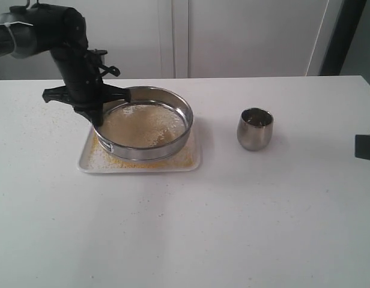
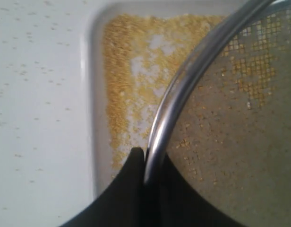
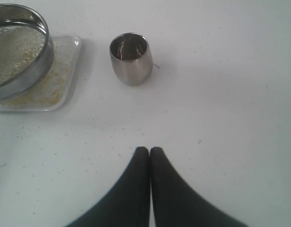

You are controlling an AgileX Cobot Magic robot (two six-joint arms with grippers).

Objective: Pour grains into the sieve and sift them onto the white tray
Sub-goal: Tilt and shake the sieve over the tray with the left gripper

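Along the near edge, the white counter (image 1: 233, 228) carries only a thin scatter of tiny specks. Further in, toward the left edge and closer to the far edge than the near one, lies the white tray (image 1: 89, 161), its floor dusted with fine yellow grains (image 2: 119, 94) that lie thickest along the rim, with pale bare patches among them. The sieve (image 1: 150, 150) sits over the tray and covers most of it. More grains, a paler mix, spread across its mesh. Whether its ring rests on the tray or hangs just above it cannot be told. To its right, well apart and right of the middle, a small rounded steel cup (image 1: 255, 128) stands upright on the counter. The right gripper (image 3: 149, 156) is at the right edge, its two black fingers pressed together on nothing, pointing toward the cup. On the sieve's left side, the left gripper (image 2: 145, 179) is clamped on the steel rim, one finger inside the ring and one outside. Beyond the far edge is a pale panelled wall (image 1: 245, 36).
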